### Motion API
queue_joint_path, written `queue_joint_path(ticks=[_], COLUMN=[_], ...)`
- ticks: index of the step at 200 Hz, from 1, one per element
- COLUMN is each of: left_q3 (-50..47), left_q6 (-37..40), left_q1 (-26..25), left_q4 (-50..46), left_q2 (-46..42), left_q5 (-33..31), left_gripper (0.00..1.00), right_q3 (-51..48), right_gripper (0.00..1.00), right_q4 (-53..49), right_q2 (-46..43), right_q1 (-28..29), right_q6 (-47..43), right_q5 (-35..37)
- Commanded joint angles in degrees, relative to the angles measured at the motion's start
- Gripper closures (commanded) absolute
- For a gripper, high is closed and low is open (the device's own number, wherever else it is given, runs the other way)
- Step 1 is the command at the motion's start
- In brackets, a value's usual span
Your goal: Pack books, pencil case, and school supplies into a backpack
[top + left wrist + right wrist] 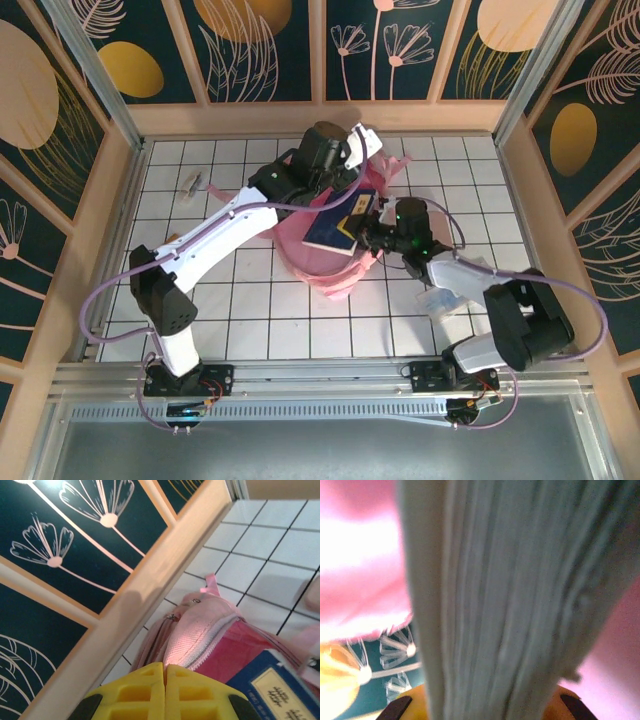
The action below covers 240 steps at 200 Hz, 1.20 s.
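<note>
While a small grey-white piece (190, 185) rests on the counter (250, 300) at far left, the left claw (165, 672) pinches the zippered rim of the pink backpack (195, 630) at the centre, and the right claw (368, 228) clamps the dark blue book (335, 228), tilted into the backpack's open mouth.

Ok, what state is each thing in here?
backpack: unzipped, zipper edge pulled up.
book: closed, tilted, lower end in the backpack's mouth.
left gripper: shut on the backpack's zipper edge.
right gripper: shut on the book.
grey-white piece: loose on the table, apart.
</note>
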Motion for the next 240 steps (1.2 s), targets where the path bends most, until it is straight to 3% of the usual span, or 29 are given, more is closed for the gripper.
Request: queue_joint_path(ticks=[1, 24, 53, 109, 137, 159, 210, 240], left_q3=[5.5, 5.5, 3.3, -4.3, -5.5, -6.0, -8.9, -9.3], left_q6=[-1.2, -0.1, 3.1, 5.7, 6.3, 5.0, 3.4, 3.5], left_q1=[-0.1, -0.2, -0.1, -0.1, -0.1, -0.1, 0.0, 0.1], left_q4=[5.5, 5.8, 6.7, 10.7, 10.8, 11.2, 11.9, 12.0], left_q2=[0.1, -0.1, -2.0, -7.5, -8.0, -8.2, -8.8, -8.3], left_q5=[0.7, 1.8, 2.3, 2.8, 3.9, 3.7, 3.9, 3.1], left_gripper=[1.0, 1.0, 1.0, 1.0, 1.0, 1.0, 1.0, 1.0], right_q3=[6.8, 14.0, 22.9, 24.8, 31.0, 33.4, 33.9, 31.9], right_gripper=[1.0, 1.0, 1.0, 1.0, 1.0, 1.0, 0.64, 0.51], right_q4=[8.3, 14.8, 6.6, 7.1, -3.8, -11.8, -23.5, -28.7], right_q2=[8.1, 19.1, 26.5, 33.9, 37.6, 38.5, 34.7, 28.8], right_q1=[1.6, 2.8, 3.3, 2.1, 0.9, 0.7, -1.2, -0.9], right_q6=[2.4, 0.3, -10.3, -13.2, -19.5, -24.5, -30.0, -33.1], right_q5=[7.2, 5.0, 5.7, -0.7, -5.6, -4.7, 2.1, 7.0])
